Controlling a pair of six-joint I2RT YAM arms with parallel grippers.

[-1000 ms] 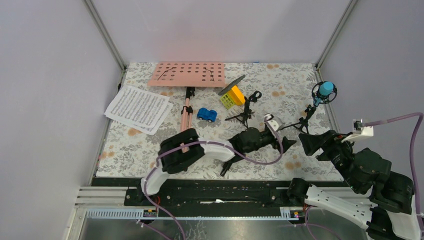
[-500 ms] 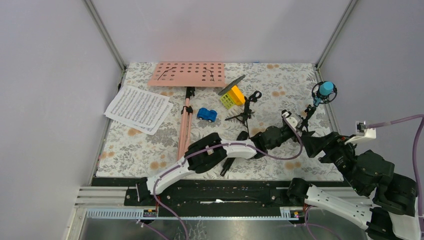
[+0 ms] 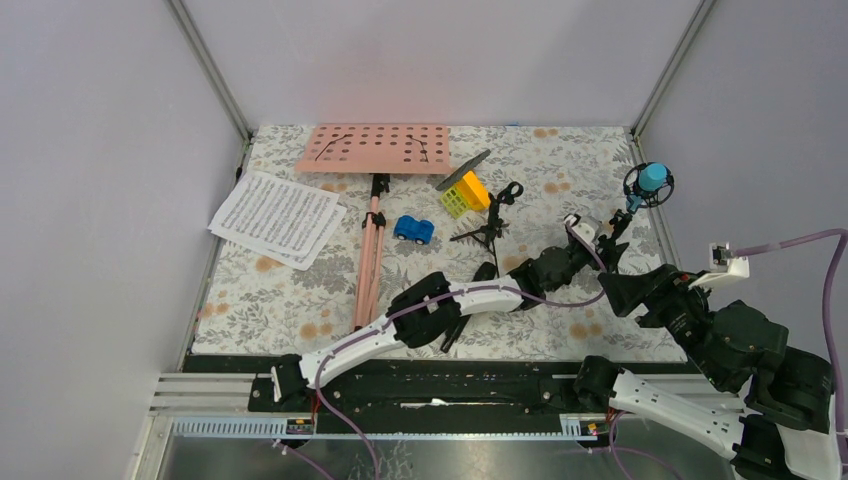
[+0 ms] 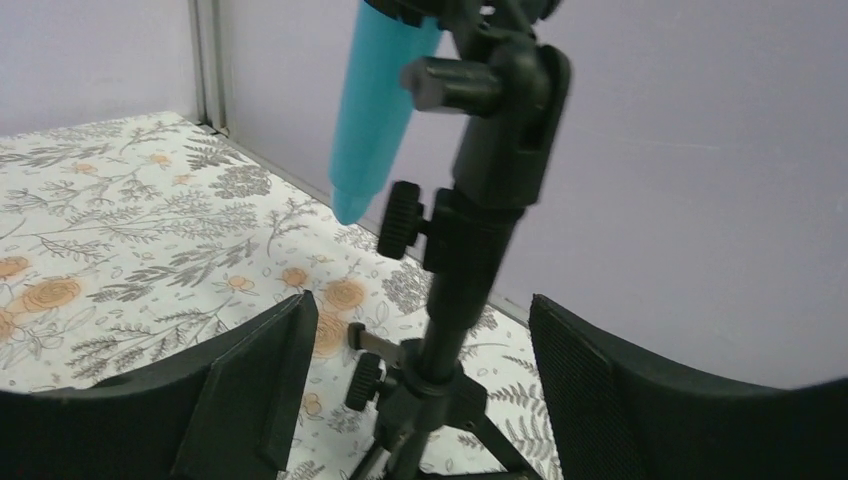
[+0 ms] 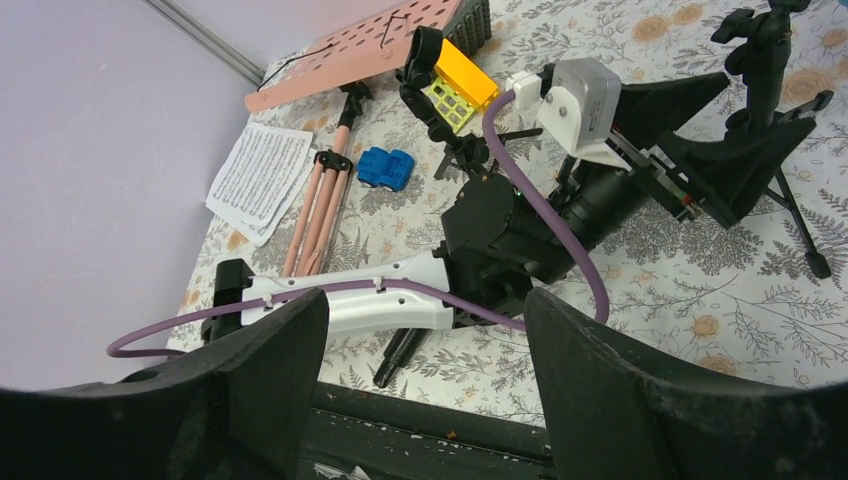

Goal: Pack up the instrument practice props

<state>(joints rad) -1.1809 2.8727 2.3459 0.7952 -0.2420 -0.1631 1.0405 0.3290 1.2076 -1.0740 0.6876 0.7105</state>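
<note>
Left gripper (image 4: 420, 325): jaws apart, one finger on each side of the tripod column, with a gap showing on both sides.
Left arm, change: a second ago it was bent over the middle of the floral table (image 3: 300, 290). It now reaches far right, up to the blue mic.
Blue mic (image 3: 652, 178): upright on its black tripod (image 4: 465, 250) at the right edge, where it was before.
Right gripper (image 5: 425, 330): open and empty, just beside that tripod, barely shifted.
Pink music stand (image 3: 375, 148), sheet-music pages (image 3: 277, 217): unmoved at the far left.
</note>
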